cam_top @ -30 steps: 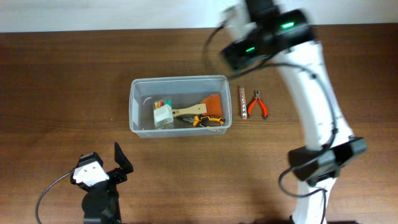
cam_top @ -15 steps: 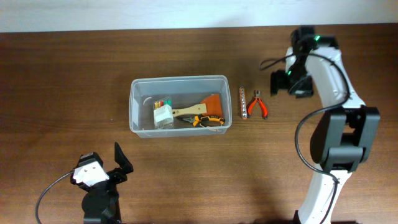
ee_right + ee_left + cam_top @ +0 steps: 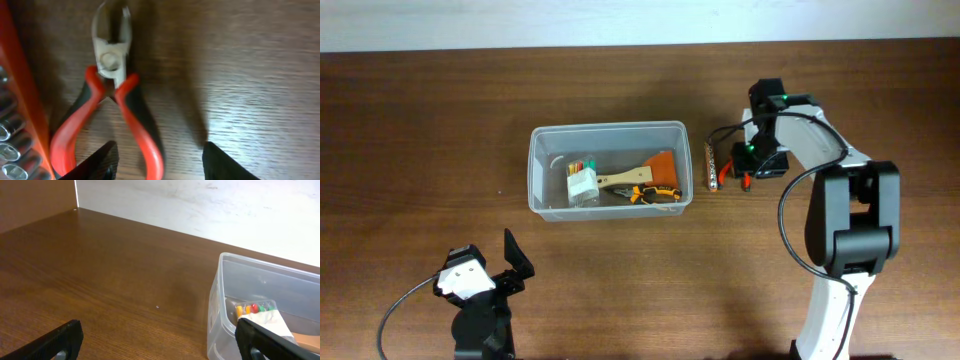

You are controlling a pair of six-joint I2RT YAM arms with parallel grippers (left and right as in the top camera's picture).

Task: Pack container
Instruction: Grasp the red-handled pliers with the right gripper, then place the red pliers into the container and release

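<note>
1. Underneath everything, a brown wooden table (image 3: 420, 150) with fine grain runs from the near edge back to a pale wall (image 3: 210, 205) along its far side.
2. Nearest, at the table's near left, the left gripper (image 3: 157, 330) hangs over bare wood, its black fingers (image 3: 60, 340) spread wide with nothing between them.
3. Farther back and right of centre, the right gripper (image 3: 159, 152) hangs low over red-handled pliers (image 3: 111, 62) lying flat on the wood. Its jaws stand apart, and one red handle runs up between the two fingertips (image 3: 102, 157). They do not touch it yet.
4. Just left of the pliers lies an orange socket rail (image 3: 711, 163), close to the tub's right wall.
5. At mid-table the container (image 3: 534, 165), a clear tub with rounded corners, sits upright and uncovered, well apart from the left gripper.
6. Inside it are a small clear box (image 3: 582, 182) with coloured bits, an orange scraper (image 3: 655, 168) with a wooden handle, and a yellow-and-black tool (image 3: 658, 193) beside it.
</note>
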